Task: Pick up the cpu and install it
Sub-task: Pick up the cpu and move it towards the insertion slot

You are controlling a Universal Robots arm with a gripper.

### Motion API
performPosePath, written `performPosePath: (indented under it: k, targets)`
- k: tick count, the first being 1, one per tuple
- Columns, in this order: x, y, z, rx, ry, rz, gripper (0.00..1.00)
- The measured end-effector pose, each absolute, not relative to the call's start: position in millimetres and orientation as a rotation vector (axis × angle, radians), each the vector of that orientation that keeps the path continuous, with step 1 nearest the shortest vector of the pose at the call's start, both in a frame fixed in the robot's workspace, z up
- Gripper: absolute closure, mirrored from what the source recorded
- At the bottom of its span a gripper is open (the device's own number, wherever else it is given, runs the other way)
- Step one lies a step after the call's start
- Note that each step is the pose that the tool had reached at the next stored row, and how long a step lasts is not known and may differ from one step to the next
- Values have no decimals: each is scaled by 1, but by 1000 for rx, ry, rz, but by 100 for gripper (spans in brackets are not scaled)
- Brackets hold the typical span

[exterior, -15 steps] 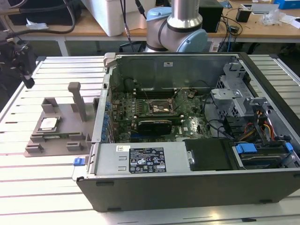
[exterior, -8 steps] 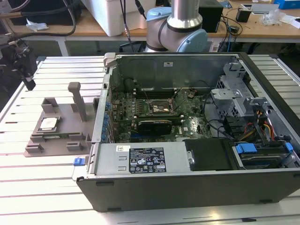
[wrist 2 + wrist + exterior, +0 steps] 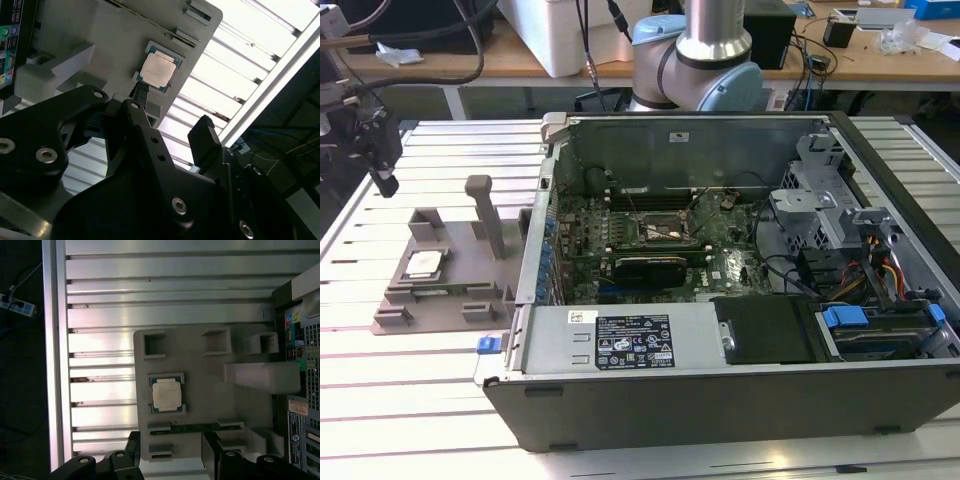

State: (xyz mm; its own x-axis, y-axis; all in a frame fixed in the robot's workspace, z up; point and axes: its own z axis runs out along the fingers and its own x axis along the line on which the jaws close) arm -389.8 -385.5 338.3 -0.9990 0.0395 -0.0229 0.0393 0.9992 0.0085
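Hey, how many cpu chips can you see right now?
1. The cpu lies flat in its recess on the gray holder, at the exterior view's left of the open computer case. Another could be hidden inside the case.

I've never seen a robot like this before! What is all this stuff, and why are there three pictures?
It is a robot arm that works on a computer. One picture comes from a camera standing off to the side. The other two come from cameras riding near the arm's wrist, looking past its end effector, the black claw part for grabbing. Its two fingers are apart and hold nothing. On the metal table lies an open computer case, so you can see the green board inside. Beside it, at the exterior view's left, is a gray holder. In it rests the cpu, a small shiny square chip. The end effector hangs above the table close to that holder, not touching the chip.
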Motion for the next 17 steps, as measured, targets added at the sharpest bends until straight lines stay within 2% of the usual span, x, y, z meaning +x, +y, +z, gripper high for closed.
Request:
performPosePath:
  k: [17]
  targets:
    - [-389,-385,323,61,3118,13,40]
